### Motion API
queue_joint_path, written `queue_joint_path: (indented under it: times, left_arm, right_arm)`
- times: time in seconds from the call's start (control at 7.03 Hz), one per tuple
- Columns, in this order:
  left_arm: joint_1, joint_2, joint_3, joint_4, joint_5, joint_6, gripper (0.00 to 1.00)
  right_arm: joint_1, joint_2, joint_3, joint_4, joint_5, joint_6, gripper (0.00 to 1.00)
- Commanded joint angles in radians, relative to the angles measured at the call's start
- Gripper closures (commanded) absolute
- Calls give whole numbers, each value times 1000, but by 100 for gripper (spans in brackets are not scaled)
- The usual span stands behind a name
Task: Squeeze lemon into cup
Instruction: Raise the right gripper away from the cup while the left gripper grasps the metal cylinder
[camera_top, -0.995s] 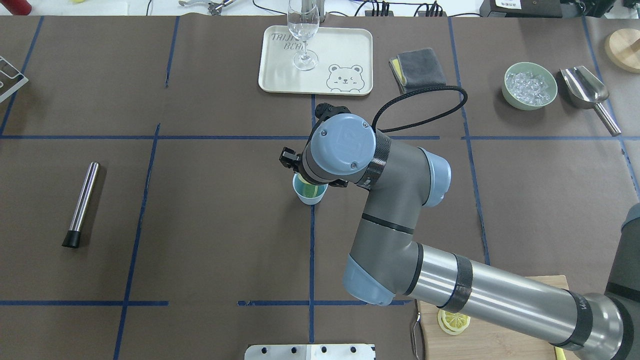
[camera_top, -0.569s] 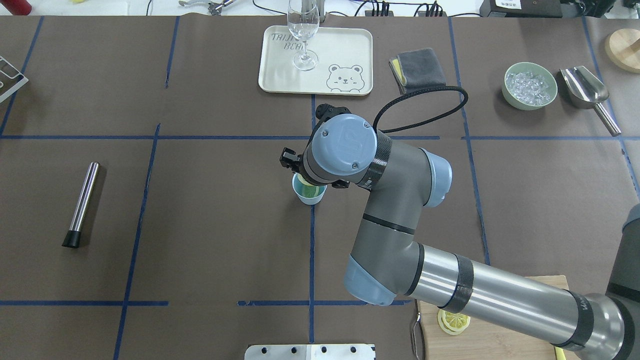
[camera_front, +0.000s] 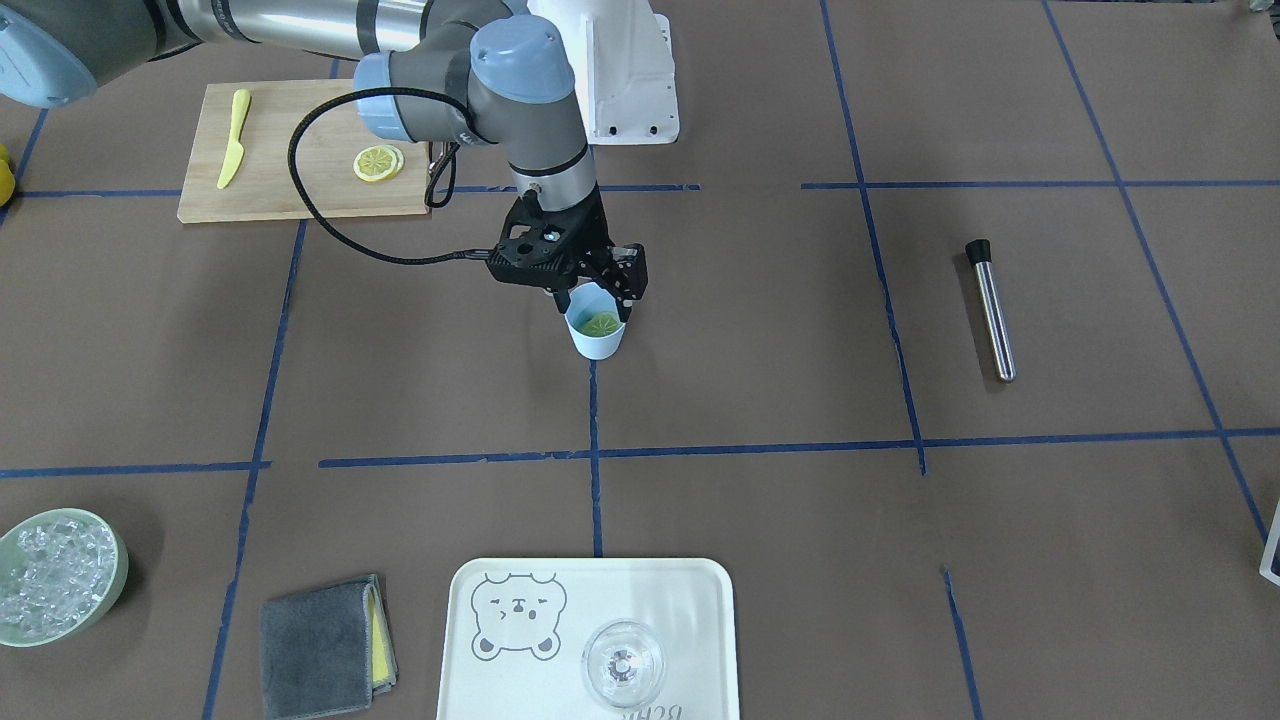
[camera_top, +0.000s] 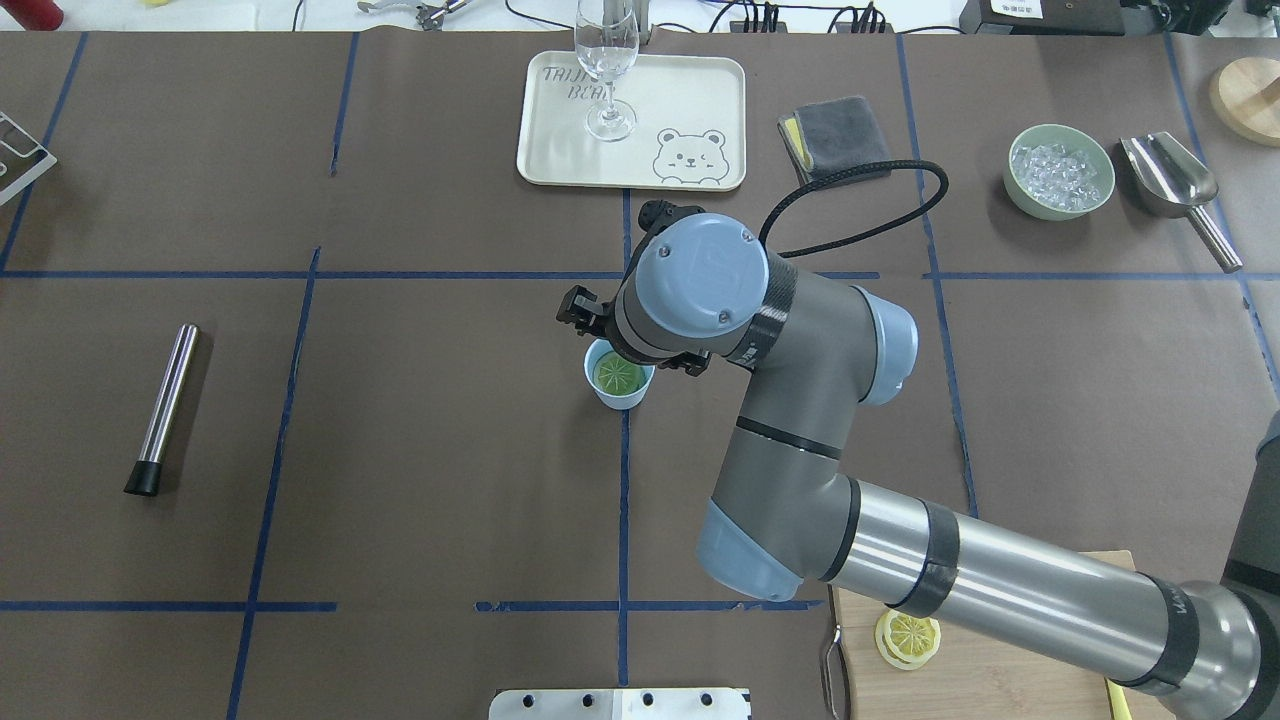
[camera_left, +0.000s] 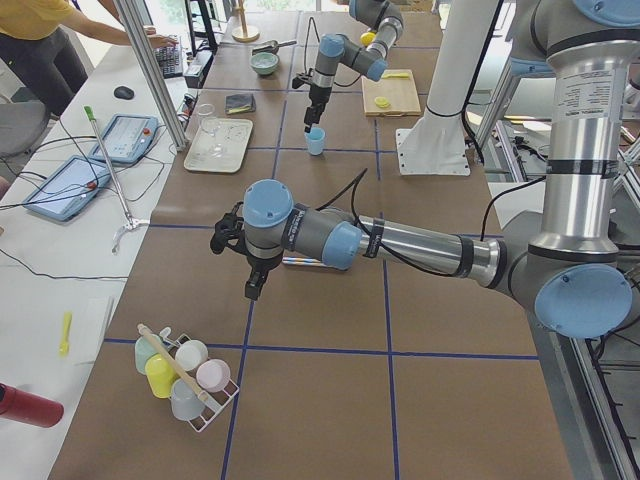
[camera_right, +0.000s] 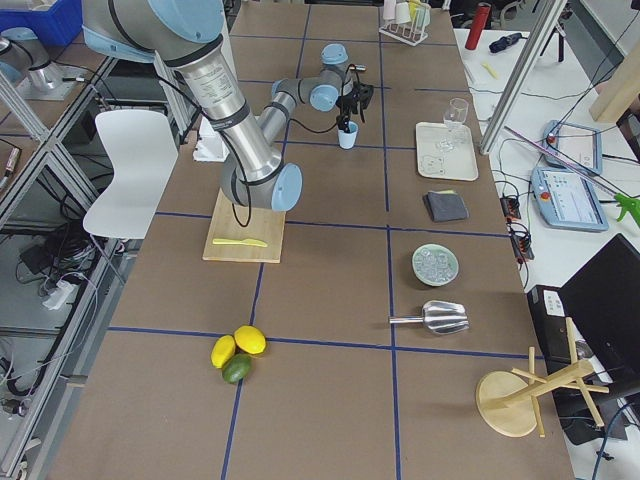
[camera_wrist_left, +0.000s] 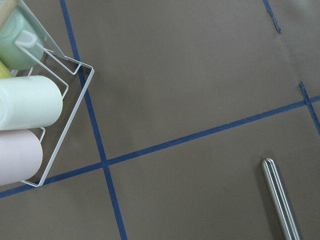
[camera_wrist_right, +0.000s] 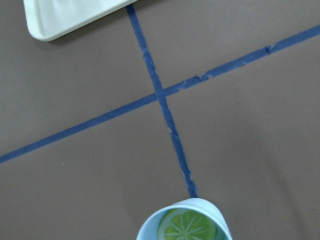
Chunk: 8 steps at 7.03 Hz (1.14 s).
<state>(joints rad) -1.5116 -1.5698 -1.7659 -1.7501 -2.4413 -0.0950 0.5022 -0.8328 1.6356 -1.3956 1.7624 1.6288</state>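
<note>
a: where's the lemon slice (camera_top: 619, 373)?
b: inside the pale blue cup (camera_front: 598, 346), lying flat below the rim, cut face straight up. it's round, so it has no real long axis; the segments fan out evenly from the middle.
a: and the cup?
b: upright, mouth up, on a blue tape line (camera_top: 623, 500) mid-table.
a: right gripper (camera_front: 595, 292)?
b: hangs just over the cup's rim, pointing down, jaws parted, nothing between them.
a: left gripper (camera_left: 251, 291)?
b: well apart from all that, near the mug rack (camera_left: 185, 385). can't tell whether its fingers are apart or together.
</note>
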Motion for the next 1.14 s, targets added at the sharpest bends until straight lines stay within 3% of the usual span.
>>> queue_joint_path:
  times: [0.0,0.14,0.43,1.0]
  left_arm:
    - [138,-25,-1,-95,11,-247,0]
    - [215,-26,8,-162,15,-381,0]
    - [385,-27,14,-236,215,-472,0]
    - [539,-111,162,-278,248,-572,0]
  right_arm:
    - [82,-154,170,1,113,-57,0]
    - [119,-263,261,4,146,-160,0]
    - [231,-383,306,6,265,-300,0]
    - [246,-437,335,6,270,-360,0]
